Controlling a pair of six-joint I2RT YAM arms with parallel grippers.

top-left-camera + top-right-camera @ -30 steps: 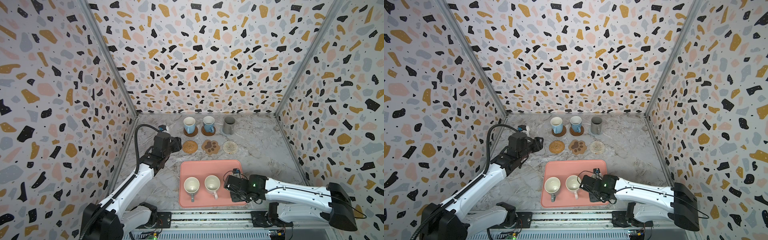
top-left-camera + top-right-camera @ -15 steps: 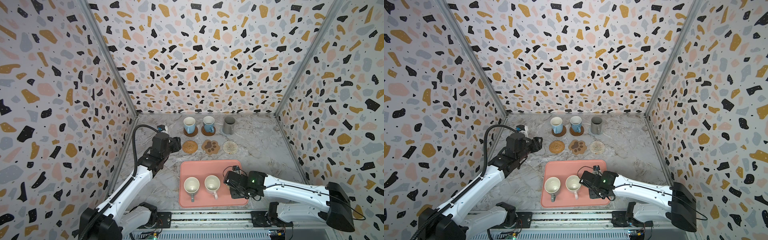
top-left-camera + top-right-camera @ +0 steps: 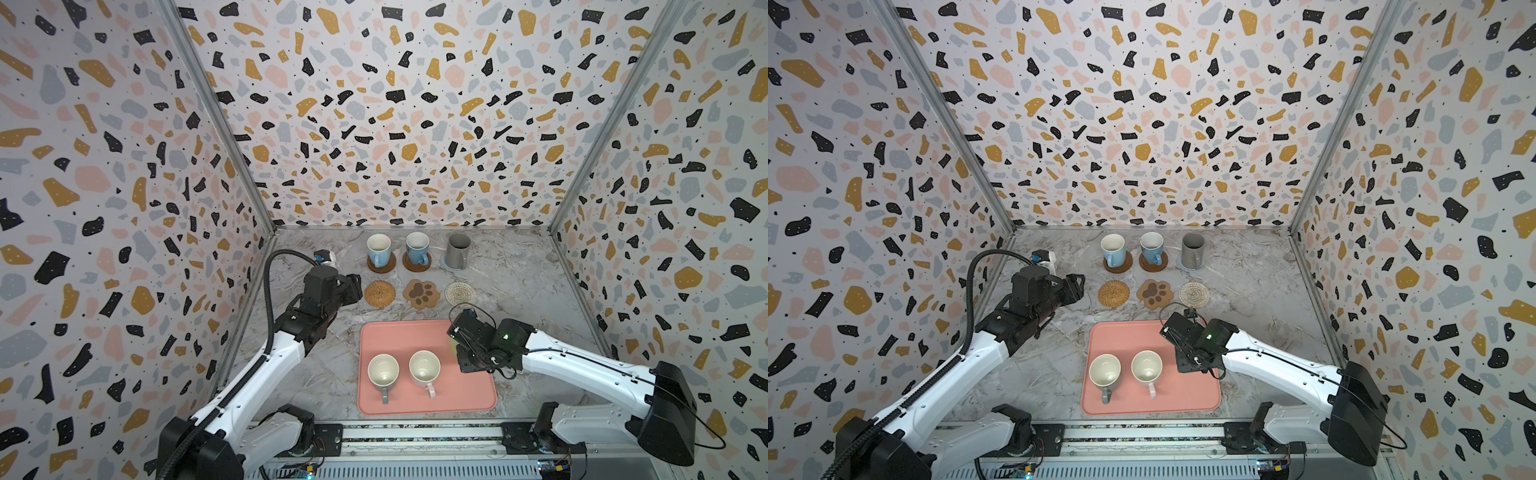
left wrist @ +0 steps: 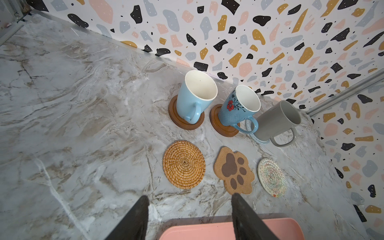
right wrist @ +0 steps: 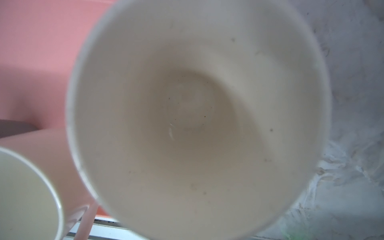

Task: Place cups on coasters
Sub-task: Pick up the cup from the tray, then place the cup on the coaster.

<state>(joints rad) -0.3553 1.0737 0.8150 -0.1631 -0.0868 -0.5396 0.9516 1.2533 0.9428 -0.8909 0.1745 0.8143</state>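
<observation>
Both top views: my left pincer apart, hovering over desk, just beside rattan coaster. Right pincer over tray, near pink cup and grey cup. Blue cups on wood discs at back.

Left wrist: fingers wide apart, paw coaster just ahead, bare.

Right wrist: green cup fills whole frame, pretty blurry tbh. Right pincer clamped on it, fingers hidden behind cup.

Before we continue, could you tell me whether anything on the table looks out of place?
Only slightly: the grey mug sits off-centre on its coaster, which peeks out on one side. Nothing spilled.
</observation>
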